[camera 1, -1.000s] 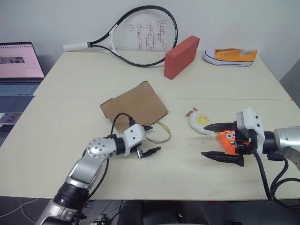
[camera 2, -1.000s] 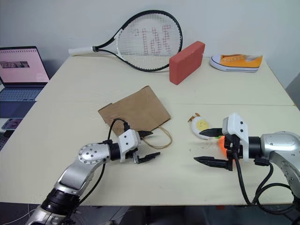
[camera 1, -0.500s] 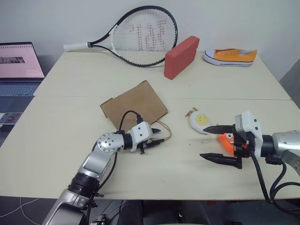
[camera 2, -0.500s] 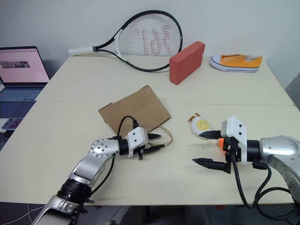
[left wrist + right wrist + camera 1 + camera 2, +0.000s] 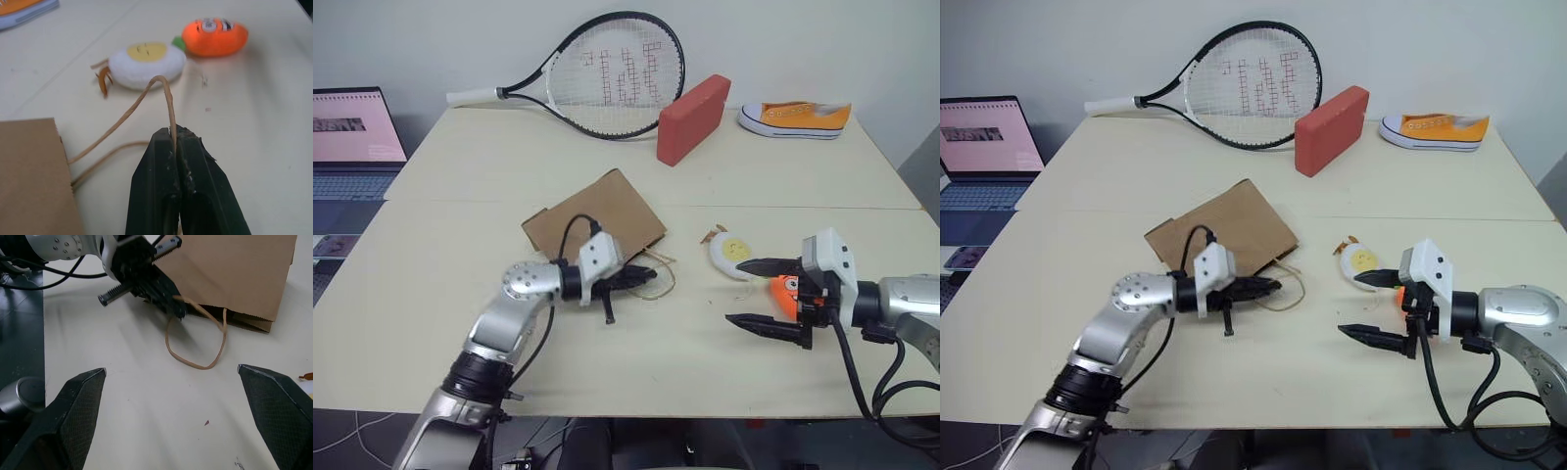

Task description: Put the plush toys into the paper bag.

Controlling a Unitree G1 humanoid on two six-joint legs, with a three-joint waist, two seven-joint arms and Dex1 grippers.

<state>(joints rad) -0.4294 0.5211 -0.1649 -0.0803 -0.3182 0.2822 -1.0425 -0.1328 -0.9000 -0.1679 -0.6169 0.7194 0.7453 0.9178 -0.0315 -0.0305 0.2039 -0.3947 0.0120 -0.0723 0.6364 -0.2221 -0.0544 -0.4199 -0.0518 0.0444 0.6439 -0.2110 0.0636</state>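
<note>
The brown paper bag (image 5: 597, 215) lies flat mid-table, its cord handles (image 5: 195, 363) pointing toward the toys. My left gripper (image 5: 646, 277) is shut on one handle cord (image 5: 152, 94), pinched at the fingertips (image 5: 166, 142) and held a little above the table. The white fried-egg plush (image 5: 732, 252) lies to the bag's right, and the orange carrot plush (image 5: 787, 293) lies just beyond it. My right gripper (image 5: 736, 292) stands open beside the carrot with nothing between its fingers, which point toward the bag. The right wrist view also shows the left gripper (image 5: 177, 309) at the bag's mouth.
A tennis racket (image 5: 607, 73), a red block (image 5: 692, 117) and an orange-and-white sneaker (image 5: 795, 117) lie along the far side of the table. A laptop (image 5: 352, 132) stands on a desk to the left. Bare tabletop (image 5: 685, 362) runs along the near edge.
My left gripper went from open to shut, pinching the bag's handle cord, and rose slightly with it. The right gripper stayed open in place.
</note>
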